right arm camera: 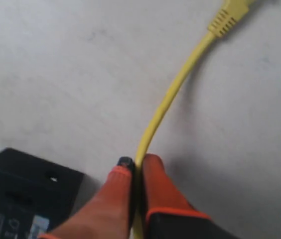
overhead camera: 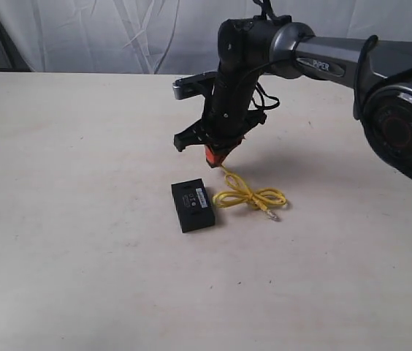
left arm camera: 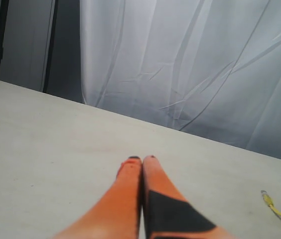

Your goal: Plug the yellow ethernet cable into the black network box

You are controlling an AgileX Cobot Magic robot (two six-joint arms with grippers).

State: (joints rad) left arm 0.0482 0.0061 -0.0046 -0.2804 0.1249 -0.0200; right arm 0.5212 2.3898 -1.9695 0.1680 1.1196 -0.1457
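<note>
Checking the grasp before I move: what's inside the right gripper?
The yellow ethernet cable is pinched between the right gripper's shut orange fingers, its cord running out past the tips. The stretch further back between the fingers is covered.

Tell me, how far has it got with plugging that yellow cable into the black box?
Grabbing looks done: the right claw is shut on the yellow cable. In hand: that cord, held up beside the black box. Left: bringing a plug to the box and pushing it in; nothing is plugged yet.
</note>
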